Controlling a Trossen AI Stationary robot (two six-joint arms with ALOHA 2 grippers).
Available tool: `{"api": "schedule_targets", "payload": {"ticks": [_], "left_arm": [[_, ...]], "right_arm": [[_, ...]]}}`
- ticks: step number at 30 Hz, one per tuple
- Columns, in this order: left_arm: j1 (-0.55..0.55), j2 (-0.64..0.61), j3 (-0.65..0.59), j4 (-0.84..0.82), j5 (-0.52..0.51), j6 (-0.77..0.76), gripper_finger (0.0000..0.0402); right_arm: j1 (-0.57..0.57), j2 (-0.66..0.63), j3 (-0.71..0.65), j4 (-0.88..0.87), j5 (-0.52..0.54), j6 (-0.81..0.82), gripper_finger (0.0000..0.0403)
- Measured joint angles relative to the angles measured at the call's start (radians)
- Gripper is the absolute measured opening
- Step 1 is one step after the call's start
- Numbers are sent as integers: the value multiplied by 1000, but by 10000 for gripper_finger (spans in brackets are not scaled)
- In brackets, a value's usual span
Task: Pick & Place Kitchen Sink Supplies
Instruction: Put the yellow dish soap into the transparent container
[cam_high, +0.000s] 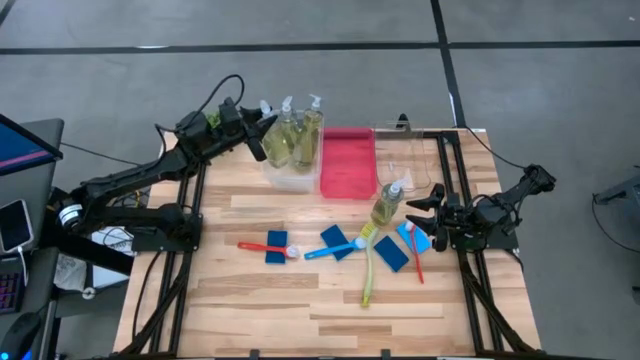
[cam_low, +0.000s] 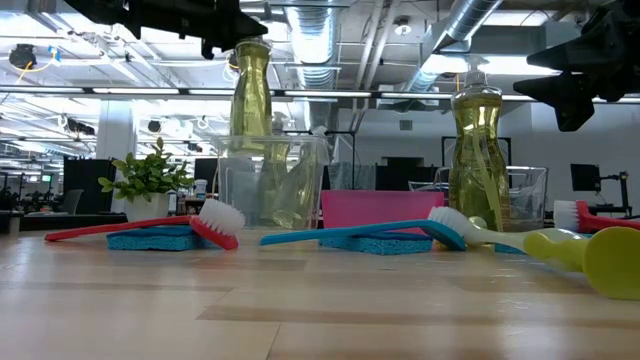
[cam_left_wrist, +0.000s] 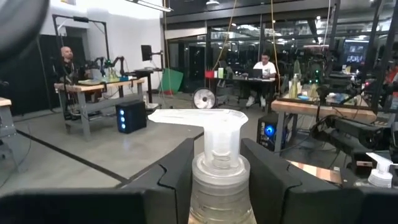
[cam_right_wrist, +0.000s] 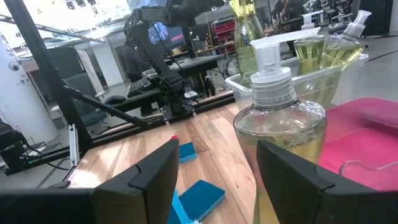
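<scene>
Brushes (cam_high: 330, 249) and sponges (cam_high: 337, 242) lie mid-bench as the left gripper (cam_left_wrist: 214, 180) clamps a soap bottle's (cam_left_wrist: 214, 190) neck above the far-edge tub (cam_high: 290, 178); the right gripper (cam_right_wrist: 214, 168), fingers spread, faces another bottle (cam_right_wrist: 280, 149).

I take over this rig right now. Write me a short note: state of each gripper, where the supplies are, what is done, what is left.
Left gripper: at the clear tub, fingers on both sides of a pump bottle neck; grip or release unclear.
Right gripper: open, fingers just short of the last bottle, which stands on the table.
Done: three bottles in or over the tub.
Left: the last bottle, blue sponges, red brushes, blue brush, yellow-green brush, all on the table. Red tray holds nothing.
</scene>
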Motion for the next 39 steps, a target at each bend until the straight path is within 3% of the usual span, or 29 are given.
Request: {"api": "schedule_targets", "payload": {"ticks": [8, 22, 26, 33, 39], "left_arm": [[0, 36, 0, -5, 1, -27, 125], [0, 240, 1, 76, 0, -53, 123], [2, 306, 2, 78, -44, -68, 118], [3, 391, 5, 86, -108, -81, 142], [3, 394, 5, 83, -108, -84, 106]], "right_arm": [[0, 0, 0, 0, 0, 0, 209], [0, 0, 0, 0, 0, 0, 209], [0, 0, 0, 0, 0, 1, 209], [0, 0, 0, 2, -1, 21, 209], [0, 0, 0, 3, -8, 35, 209]]}}
